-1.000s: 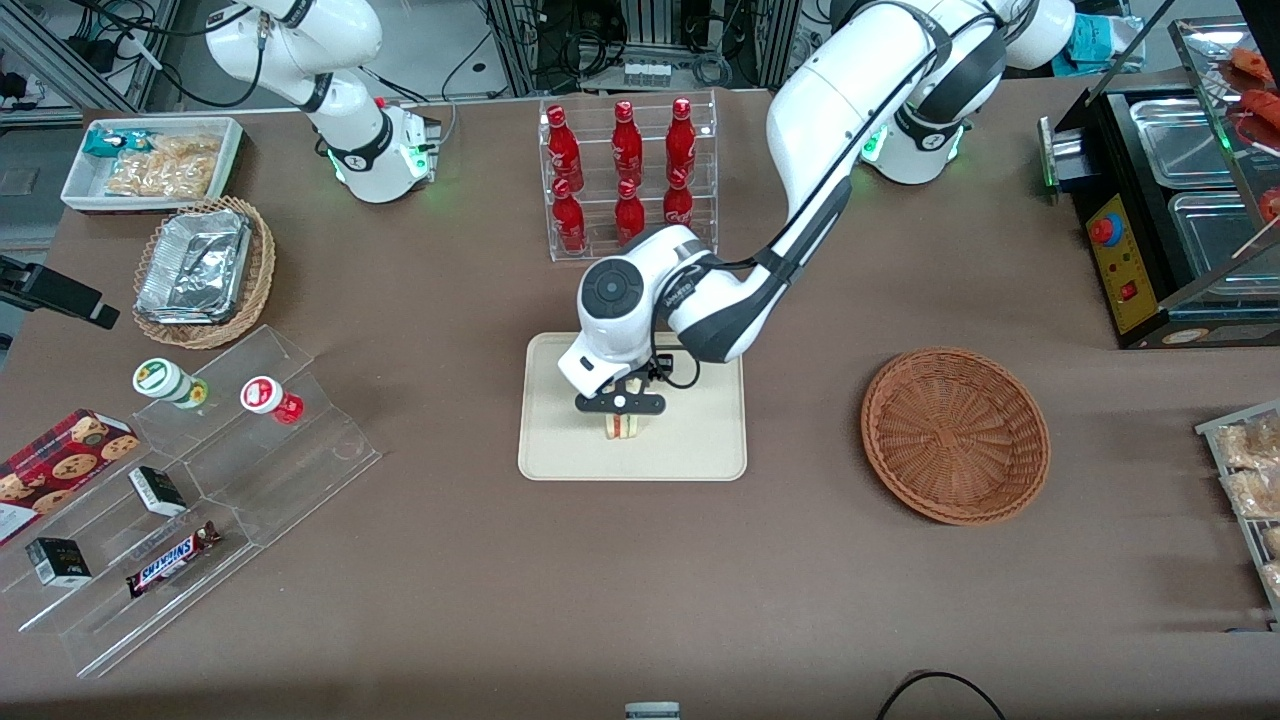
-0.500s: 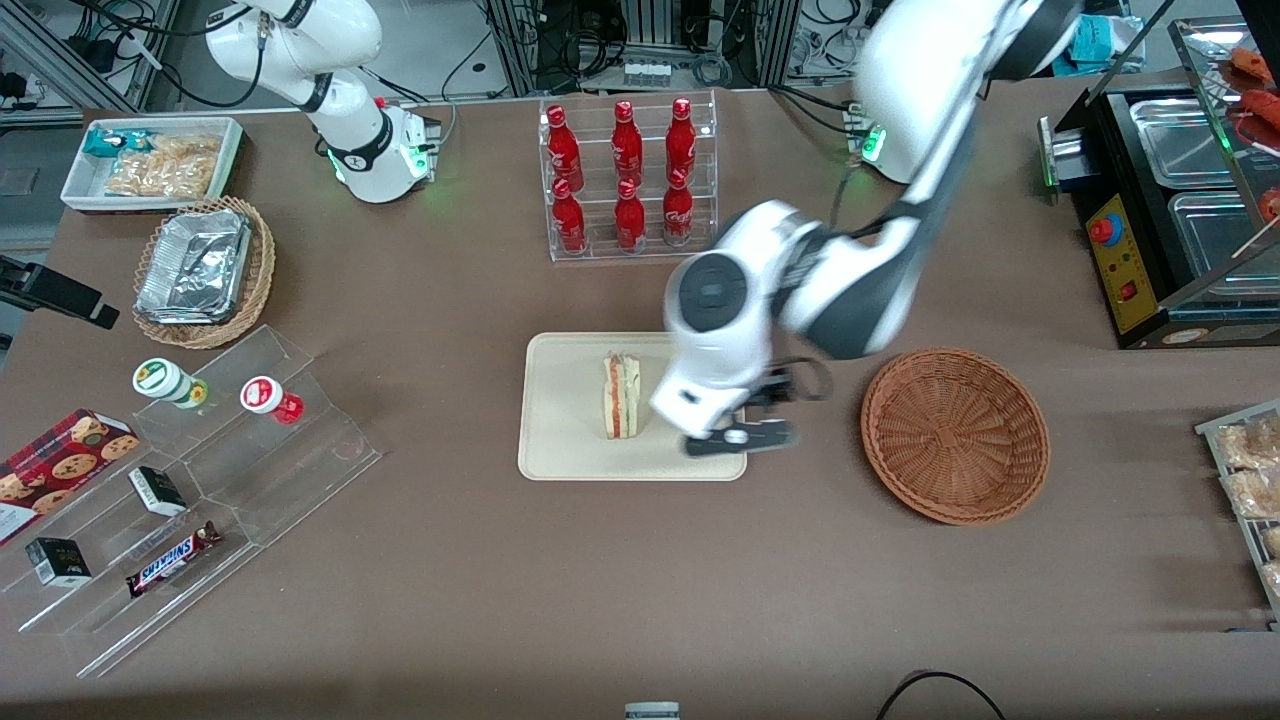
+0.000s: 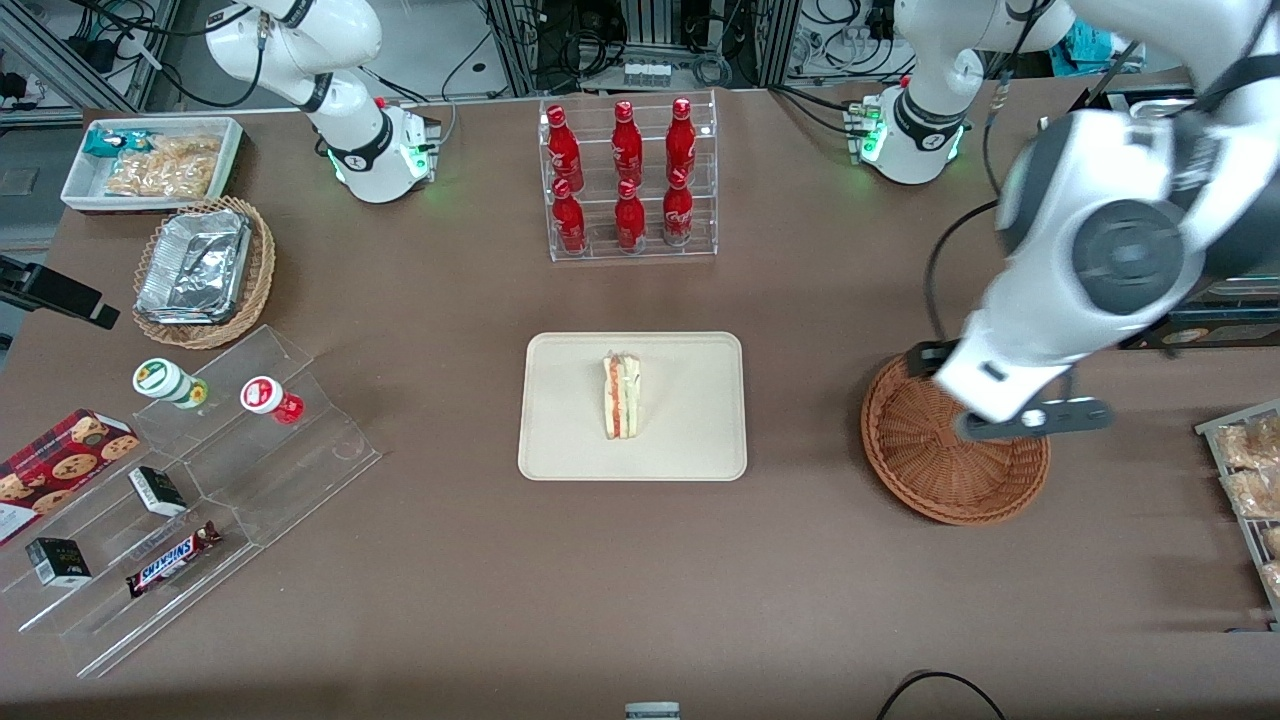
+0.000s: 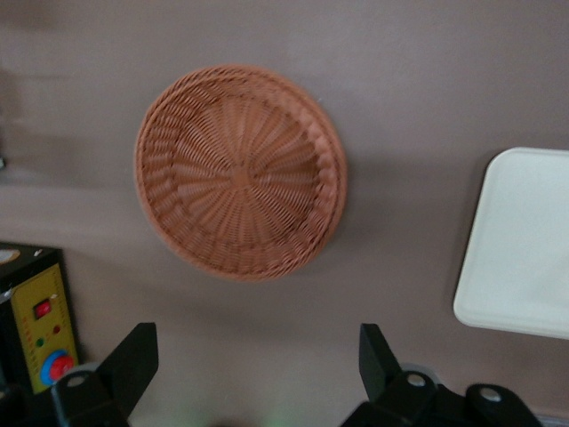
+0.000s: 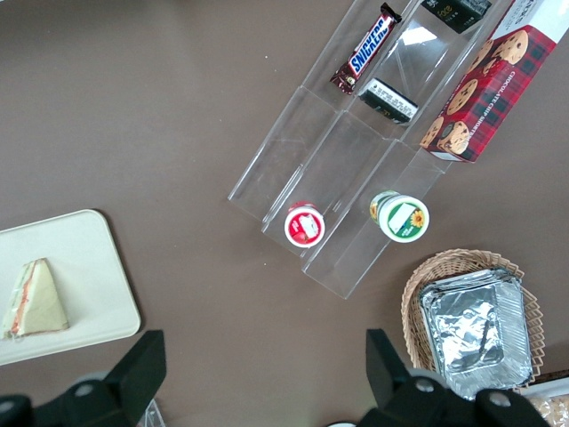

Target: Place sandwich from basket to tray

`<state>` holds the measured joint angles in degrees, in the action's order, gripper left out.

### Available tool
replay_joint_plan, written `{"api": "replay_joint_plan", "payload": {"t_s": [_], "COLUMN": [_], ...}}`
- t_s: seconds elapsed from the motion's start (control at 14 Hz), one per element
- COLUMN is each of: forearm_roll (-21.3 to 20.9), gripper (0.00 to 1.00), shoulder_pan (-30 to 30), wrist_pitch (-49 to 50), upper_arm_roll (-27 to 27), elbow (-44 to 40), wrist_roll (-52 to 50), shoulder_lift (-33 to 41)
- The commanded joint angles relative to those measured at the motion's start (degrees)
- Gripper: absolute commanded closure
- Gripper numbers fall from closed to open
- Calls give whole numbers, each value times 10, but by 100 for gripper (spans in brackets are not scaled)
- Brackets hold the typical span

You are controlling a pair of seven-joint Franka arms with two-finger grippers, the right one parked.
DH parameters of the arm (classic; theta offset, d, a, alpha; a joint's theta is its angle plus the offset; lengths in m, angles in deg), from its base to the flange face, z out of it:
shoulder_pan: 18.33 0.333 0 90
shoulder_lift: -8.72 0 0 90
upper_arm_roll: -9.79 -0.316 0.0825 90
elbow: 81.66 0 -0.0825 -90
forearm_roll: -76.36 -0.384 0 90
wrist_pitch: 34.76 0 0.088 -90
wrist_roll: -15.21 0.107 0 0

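Brown counter [image 3: 420, 560] carries the tray [image 3: 700, 440] with the sandwich [image 3: 621, 396] on it. Open, the hand [image 3: 1030, 420] hangs above the basket [image 3: 930, 480], gripping nothing.

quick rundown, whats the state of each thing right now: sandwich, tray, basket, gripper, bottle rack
sandwich: lying on the tray, free of any grip
tray: flat on the table, holds only the sandwich
basket: upright, nothing in it
gripper: open, holding nothing, raised above the basket
bottle rack: upright, six red bottles standing in it

Bare table separates tray [image 3: 690, 450] from basket [image 3: 940, 480]; end effector [image 3: 1032, 420] hovers above basket.
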<state>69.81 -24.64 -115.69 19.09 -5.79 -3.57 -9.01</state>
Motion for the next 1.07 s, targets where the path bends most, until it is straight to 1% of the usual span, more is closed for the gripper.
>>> {"api": "replay_joint_plan", "payload": {"t_s": [0.0,0.21,0.29,0.36,0.43,0.5,0.64,0.86,1.0], "forearm_roll": [43,39,39,39,40,37,36,42,36], "gripper": [0,0,0,0,0,0,0,0,0], "shoulder_pan": [53,66,90,121,141,140,141,143,142], "wrist_pitch": [64,129,138,148,146,137,76,34,36], "upper_arm_roll": [10,17,44,87,110,110,110,111,111], "elbow": [27,48,52,58,67,79,124,125,125], "wrist_roll": [67,73,68,63,64,65,72,71,67], "shoulder_lift": [72,142,155,168,171,175,187,189,188]}}
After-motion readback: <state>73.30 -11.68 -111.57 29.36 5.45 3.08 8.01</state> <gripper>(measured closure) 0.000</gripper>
